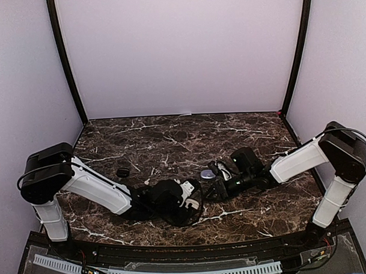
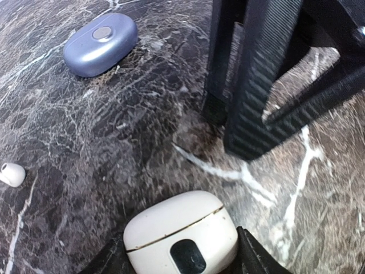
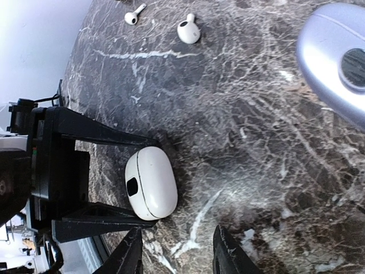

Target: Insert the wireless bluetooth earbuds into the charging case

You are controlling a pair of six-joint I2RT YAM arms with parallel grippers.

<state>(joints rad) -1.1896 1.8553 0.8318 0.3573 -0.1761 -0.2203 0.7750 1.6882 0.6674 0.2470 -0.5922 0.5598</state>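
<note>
**Entry: white case framed by the left claw, earbuds lying loose beyond it**

Nearest the bases, the left claw [image 1: 194,200] is being held low over the dark, white-veined marble tabletop [image 1: 171,137]. Its arm is being stretched rightward, almost flat. A white, pebble-shaped, glossy plastic charging case [image 3: 151,182] is being flanked by that claw's two black fingers [image 3: 102,134]. The case's long axis is being laid from finger to finger, with the lid closed. Whether the fingers are being pressed onto it or only held just beside it cannot be told.

Next, the right claw [image 3: 178,240] is being pointed at the charging case from the opposite side, jaws apart, nothing being carried.

Beside it, a lavender, oval, closed plastic case [image 2: 100,43] is being shown lying flat.

Farthest, two small white plastic earbuds [image 3: 188,29], one of them stemmed, are being shown loose on the marble. They are lying well apart from the charging case and beyond it from the right claw. The left claw is judged to be the nearer to them.
</note>
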